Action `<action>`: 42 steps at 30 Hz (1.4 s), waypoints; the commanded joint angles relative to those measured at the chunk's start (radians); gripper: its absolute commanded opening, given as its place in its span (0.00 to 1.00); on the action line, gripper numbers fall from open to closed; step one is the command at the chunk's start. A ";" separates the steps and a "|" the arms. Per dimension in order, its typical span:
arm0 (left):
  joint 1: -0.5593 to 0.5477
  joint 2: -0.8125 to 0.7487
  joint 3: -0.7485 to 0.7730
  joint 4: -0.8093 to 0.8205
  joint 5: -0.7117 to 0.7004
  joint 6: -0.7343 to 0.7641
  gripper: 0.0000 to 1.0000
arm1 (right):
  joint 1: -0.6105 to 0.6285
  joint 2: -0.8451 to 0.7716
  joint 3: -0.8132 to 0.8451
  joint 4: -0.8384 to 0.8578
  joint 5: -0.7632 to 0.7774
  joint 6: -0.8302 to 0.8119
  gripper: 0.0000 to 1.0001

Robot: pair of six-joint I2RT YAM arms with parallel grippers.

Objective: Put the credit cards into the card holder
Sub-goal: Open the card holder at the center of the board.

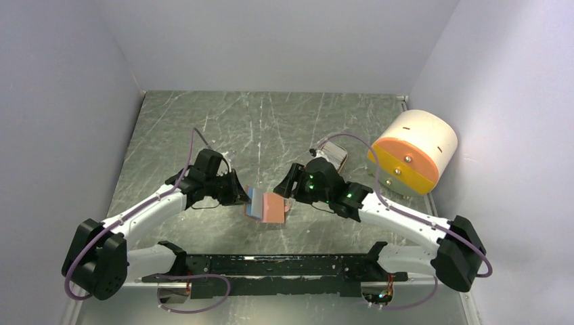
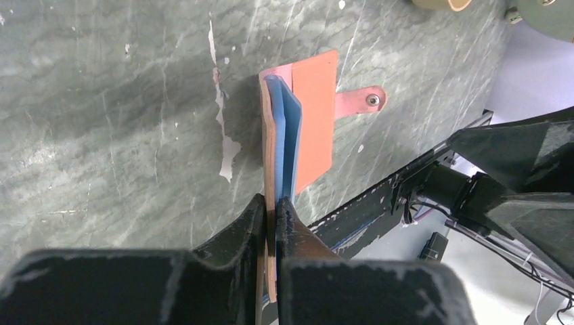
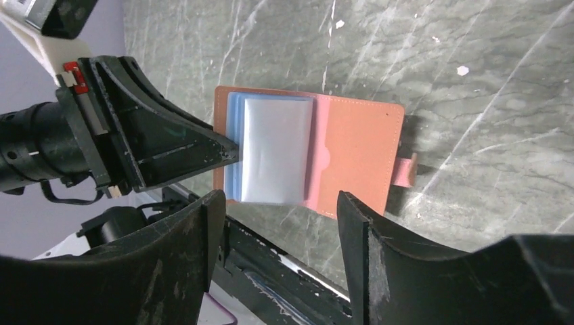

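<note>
A grey-green marbled tabletop enclosed by pale walls carries the scene. A big cream-and-orange cylinder lies on its side at the tabletop's 2 o'clock corner, well apart from the work.

Two white-and-black robot arms reach in from the 6 o'clock edge and meet near the middle. The left gripper is at 9 o'clock of a small reddish-brown leather bifold card holder. Its jaws are clamped tight on that side of the wallet, as the left wrist view shows, with the left gripper pinching leather and blue plastic together. The right gripper hovers at about 2 o'clock of the holder. From its own camera, the right gripper has its jaws spread wide, with nothing between them.

The card holder lies open a little way in from the 6 o'clock edge, its inner face up and its 9 o'clock half lifted in the grip. On that half sits a thin light blue plastic card, and on top of it a whitish, silvery plastic card. Whether they are pushed fully into a pocket or only resting there is hard to tell. At the holder's 3 o'clock edge a short pinkish leather tab sticks out, raised off the stone, with a tiny metal snap button at its tip.
</note>
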 commanded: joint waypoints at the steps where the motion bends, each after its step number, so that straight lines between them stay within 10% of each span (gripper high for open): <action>1: -0.009 -0.007 0.027 -0.043 0.011 0.011 0.09 | 0.026 0.074 0.033 0.055 0.021 0.034 0.65; 27: -0.009 0.027 0.047 -0.041 0.027 0.053 0.09 | 0.071 0.520 0.223 0.135 -0.035 0.060 0.66; 42: -0.005 0.031 0.037 -0.039 -0.041 0.017 0.09 | 0.070 0.411 -0.009 0.023 0.161 -0.004 0.62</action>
